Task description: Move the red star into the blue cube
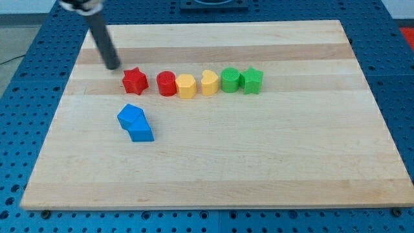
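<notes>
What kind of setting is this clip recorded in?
Probably a robotics lab bench: a wooden board lies on a blue perforated table, with small coloured blocks like the red star and blue cube, and my tip just upper-left of the star.

Red star (pixel 135 81), blue cube (pixel 141 131), pale striped wooden board (pixel 259 155), dark rod (pixel 102 40).

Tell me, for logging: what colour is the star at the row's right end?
Green star, camera view.
</notes>
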Controlling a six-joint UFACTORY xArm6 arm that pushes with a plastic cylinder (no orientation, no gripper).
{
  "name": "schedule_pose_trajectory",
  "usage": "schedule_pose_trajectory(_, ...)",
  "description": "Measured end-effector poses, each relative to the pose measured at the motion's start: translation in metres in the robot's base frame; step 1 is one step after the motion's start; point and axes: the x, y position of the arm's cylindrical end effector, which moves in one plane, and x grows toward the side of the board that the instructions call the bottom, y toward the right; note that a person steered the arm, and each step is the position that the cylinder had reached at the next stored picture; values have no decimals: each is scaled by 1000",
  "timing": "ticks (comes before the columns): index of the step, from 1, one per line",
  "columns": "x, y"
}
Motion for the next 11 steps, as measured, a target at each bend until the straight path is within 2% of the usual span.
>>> schedule_pose_trajectory(1,6,45)
schedule_pose_trajectory(3,47,48)
schedule_pose_trajectory(4,35,48)
schedule_pose_trajectory(5,-3,47)
schedule_pose_trajectory(6,-9,27)
schedule_pose_trajectory(11,83,25)
